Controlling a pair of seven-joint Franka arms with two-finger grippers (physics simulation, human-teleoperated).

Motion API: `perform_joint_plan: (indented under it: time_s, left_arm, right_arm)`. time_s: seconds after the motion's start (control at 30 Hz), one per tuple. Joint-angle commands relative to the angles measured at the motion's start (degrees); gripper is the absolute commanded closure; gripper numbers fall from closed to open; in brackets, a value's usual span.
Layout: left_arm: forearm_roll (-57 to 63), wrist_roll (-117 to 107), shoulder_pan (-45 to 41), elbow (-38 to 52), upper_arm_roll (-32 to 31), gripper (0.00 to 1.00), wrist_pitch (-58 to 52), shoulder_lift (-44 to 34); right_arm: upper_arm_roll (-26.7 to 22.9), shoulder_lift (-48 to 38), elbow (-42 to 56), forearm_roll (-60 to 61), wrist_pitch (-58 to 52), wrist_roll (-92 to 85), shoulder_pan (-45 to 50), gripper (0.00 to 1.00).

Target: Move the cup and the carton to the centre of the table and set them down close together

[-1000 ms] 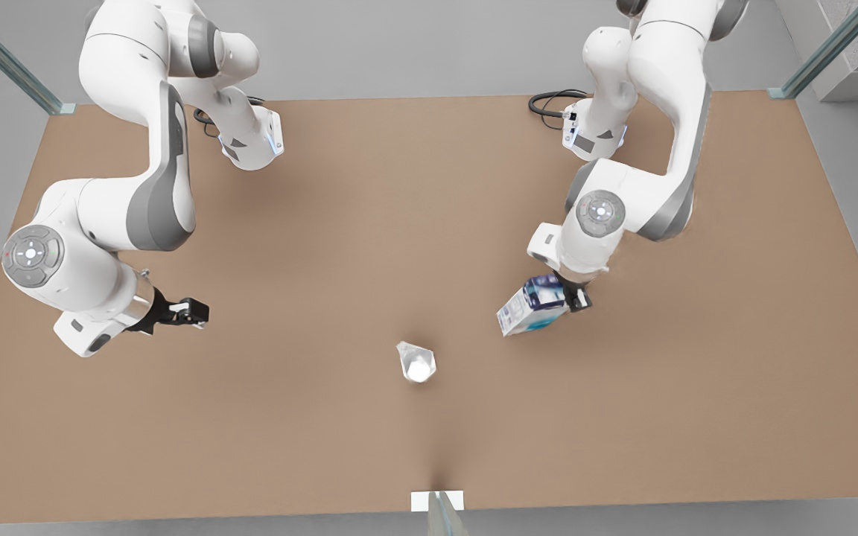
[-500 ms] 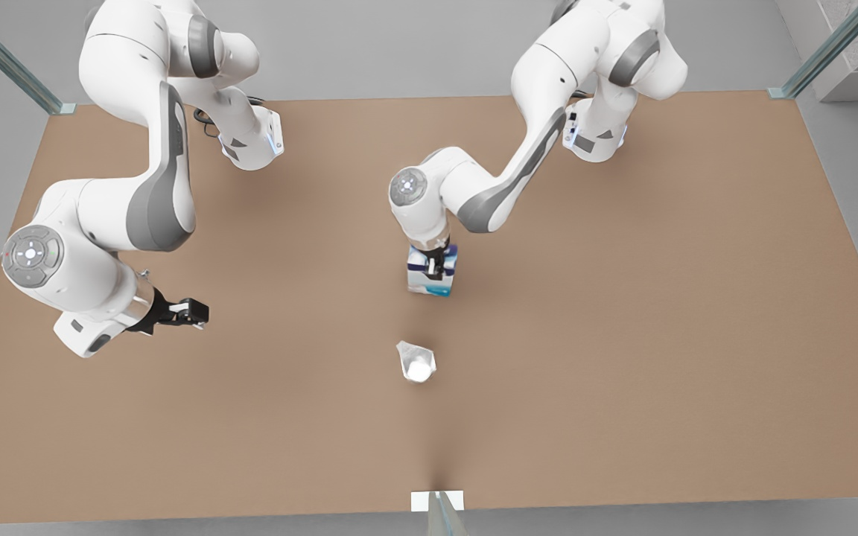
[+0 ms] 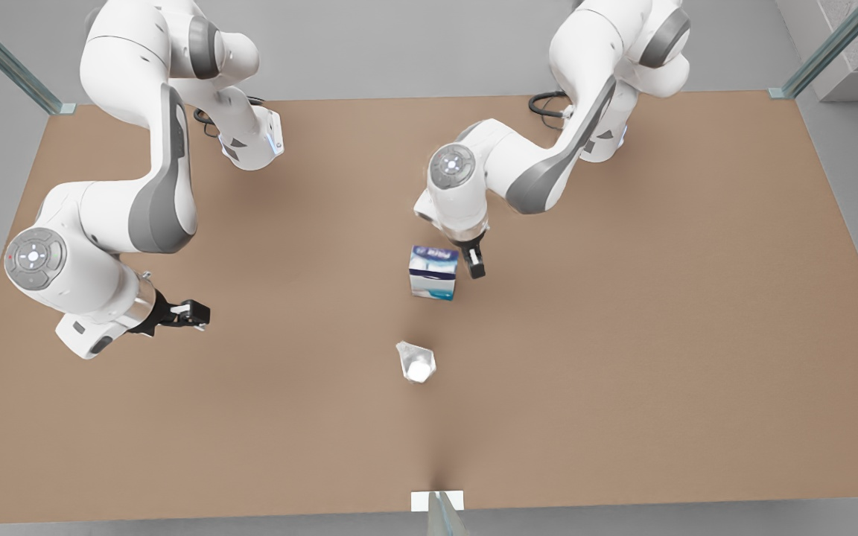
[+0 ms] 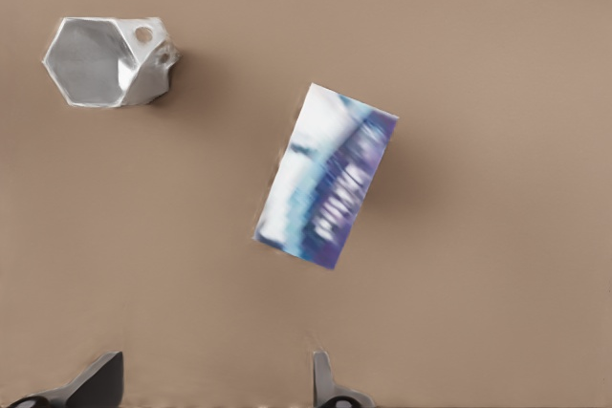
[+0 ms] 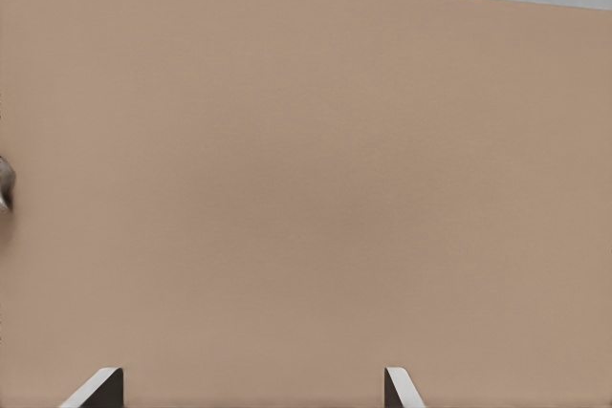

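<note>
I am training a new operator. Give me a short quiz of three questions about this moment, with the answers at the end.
1. True or false: the left gripper is holding the carton.
2. Which thing stands nearer the edge of the table at the bottom of the front view? A: the cup. B: the carton. C: both are equally near.
3. Fill in: the right gripper, waiting at the front view's left, has its fingers ____.

Key
1. False: the left gripper is open and off the carton, which rests on the table.
2. A.
3. Open.
</note>
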Motion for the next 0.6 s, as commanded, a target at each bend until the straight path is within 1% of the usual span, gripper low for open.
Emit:
perform_joint_plan:
  time_s: [0.0, 0.03, 0.07, 0.1, 0.13, 0.2, 0.27, 0.37, 0.47, 0.57]
  left_arm:
    - [-0.04, -3.54, 1.41, -0.1, 0.22, 0.0, -0.56, -0.12]
    - [-0.48, -4.33, 9.4, -0.02, 0.22, 0.0, -0.64, -0.64]
    - [-0.83, -5.03, 15.65, 1.39, 4.34, 0.0, -0.47, -1.26]
    - [-1.8, -6.44, 17.85, 1.57, 8.74, 0.0, -0.82, -0.82]
    - [-2.06, -11.01, 21.98, 1.48, 9.36, 0.0, -0.65, -0.56]
    - [-3.46, -17.17, 27.6, 1.57, 9.45, 0.0, -0.21, -0.47]
    - [-9.8, -17.52, 33.06, 1.56, 9.54, 0.0, 0.24, -0.82]
    - [-8.74, -17.17, 34.99, 1.65, 9.36, 0.0, -2.4, -4.07]
    - [-6.72, -17.34, 40.88, 2.53, 3.39, 0.0, -2.4, -4.08]
    - [-6.9, -20.68, 38.42, 2.8, 5.67, 0.0, -3.54, -5.13]
  right_arm:
    - [0.0, 0.0, 0.0, 0.0, 0.0, 0.0, -0.05, 0.0]
    - [-0.09, -0.09, 0.0, 0.0, -0.09, 0.0, -0.05, 0.0]
    - [-0.09, -0.18, -0.08, 0.0, -0.17, 0.0, -0.05, 0.0]
    - [-0.09, -0.18, 0.0, 0.0, -0.18, 0.0, -0.05, 0.0]
    - [-0.09, -0.27, 0.0, 0.0, -0.18, 0.0, -0.05, 0.0]
    - [0.0, -0.18, -0.08, 0.0, -0.18, 0.0, -0.05, 0.0]
    - [-0.09, -0.18, -0.08, 0.0, -0.18, 0.0, -0.05, 0.0]
    - [0.0, -0.09, -0.08, 0.0, -0.09, 0.0, -0.05, 0.0]
    - [0.0, -0.09, -0.08, 0.0, -0.09, 0.0, -0.05, 0.0]
    - [0.0, -0.09, -0.08, 0.0, -0.09, 0.0, -0.05, 0.0]
